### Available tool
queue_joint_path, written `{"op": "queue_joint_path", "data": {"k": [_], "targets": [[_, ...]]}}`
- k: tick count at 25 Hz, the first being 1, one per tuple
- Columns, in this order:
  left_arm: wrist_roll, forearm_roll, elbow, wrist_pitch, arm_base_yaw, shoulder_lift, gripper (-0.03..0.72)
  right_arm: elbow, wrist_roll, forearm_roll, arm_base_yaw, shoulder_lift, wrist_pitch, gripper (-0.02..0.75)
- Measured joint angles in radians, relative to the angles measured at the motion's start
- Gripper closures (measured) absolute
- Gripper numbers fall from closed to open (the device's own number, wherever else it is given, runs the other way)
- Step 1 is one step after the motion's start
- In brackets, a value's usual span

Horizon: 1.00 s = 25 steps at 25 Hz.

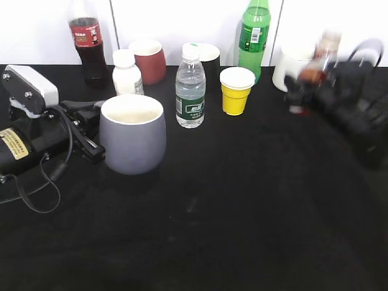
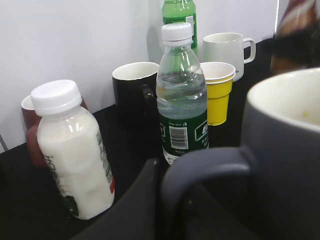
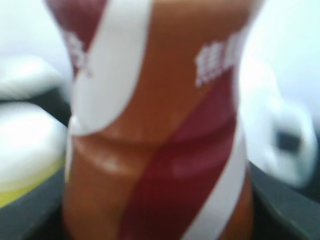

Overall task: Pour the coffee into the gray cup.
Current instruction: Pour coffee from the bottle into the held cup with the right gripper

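Note:
The gray cup (image 1: 132, 136) is held upright in the air over the left of the black table, its cream inside showing. My left gripper (image 1: 90, 130) is shut on its loop handle (image 2: 210, 167), and a dark finger (image 2: 145, 200) lies against the handle. The cup's rim fills the right of the left wrist view (image 2: 290, 100). The coffee bottle (image 1: 315, 63) is blurred at the far right, lifted off the table in my right gripper (image 1: 312, 91). In the right wrist view its swirl label (image 3: 155, 125) fills the frame between my right gripper's fingers (image 3: 157, 217).
Behind the gray cup stand a white milk bottle (image 1: 127, 73), a dark red cup (image 1: 148, 59), a cola bottle (image 1: 88, 42), a water bottle (image 1: 190, 88), a black mug (image 1: 206, 57), a yellow cup (image 1: 236, 90), a green bottle (image 1: 254, 36) and a white mug (image 1: 290, 66).

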Motion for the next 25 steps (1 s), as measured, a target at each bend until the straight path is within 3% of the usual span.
{"op": "queue_joint_path", "data": {"k": [4,8,11,14,17,25], "targets": [[0.000,0.000,0.000,0.000,0.000,0.000,0.644,0.022,0.006,-0.239,0.035,-0.246,0.096,0.233],[0.000,0.002,0.000,0.000,0.000,0.000,0.644,0.018,0.005,-0.282,0.203,-0.351,0.198,0.233],[0.000,0.049,0.000,0.000,0.000,0.000,0.644,0.015,-0.123,-0.286,0.336,-0.351,0.273,0.233],[0.000,0.111,0.000,0.000,0.000,0.000,0.643,0.015,-0.263,-0.304,0.407,-0.351,0.309,0.233],[0.000,0.181,0.000,0.000,-0.008,0.000,0.643,0.015,-0.370,-0.363,0.421,-0.351,0.336,0.233],[-0.010,0.191,-0.019,0.000,-0.008,0.000,0.643,0.015,-0.806,-0.362,0.421,-0.351,0.348,0.233]]}}
